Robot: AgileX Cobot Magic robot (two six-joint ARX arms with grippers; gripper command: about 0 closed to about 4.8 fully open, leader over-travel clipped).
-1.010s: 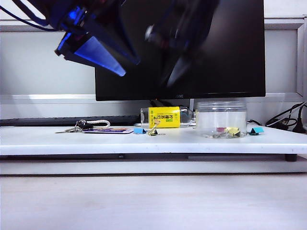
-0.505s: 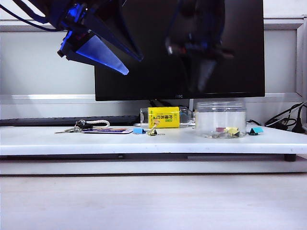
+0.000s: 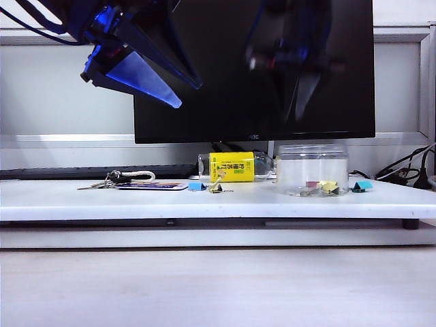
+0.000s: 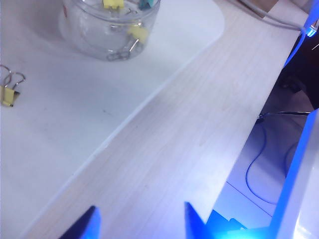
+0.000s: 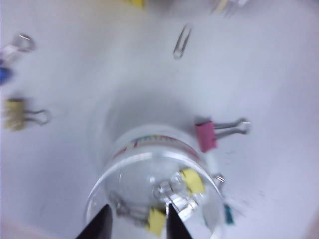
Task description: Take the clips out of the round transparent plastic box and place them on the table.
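the right claw (image 5: 135, 221) hangs high over the clear round box (image 3: 313, 169), in front of the black monitor (image 3: 253, 68); its two dark fingers (image 5: 97, 224) stand a narrow gap apart, clamped on nothing. straight under it the box holds yellow clips (image 5: 192, 180) and loose silver wire handles. in the wrist view a pink clip (image 5: 207, 137) shows just beside the box wall, but from the front it appears inside the box, so i cannot tell which. the box stands on the white surface (image 3: 82, 201) toward its right end, nearer the front edge.

the left claw (image 3: 146, 78) hangs high over the left part of the surface, its blue fingers (image 4: 197, 221) spread wide apart and empty. nothing stands between either claw and the box.

around the box: a teal clip (image 3: 363, 185) just beside it on the right, a lying bottle with a yellow label (image 3: 233, 166) just to its left by the back edge, then a lone yellow clip (image 3: 216, 187) and a blue clip (image 3: 197, 186) near the middle, and a bunch of keys (image 3: 109, 181) with a card further left. cables (image 3: 409, 170) trail off the right end.

compared with a second ago, the right claw has swung to the right and now sits above the box, its fingers a little closer together. the left claw and everything on the surface lie as before.
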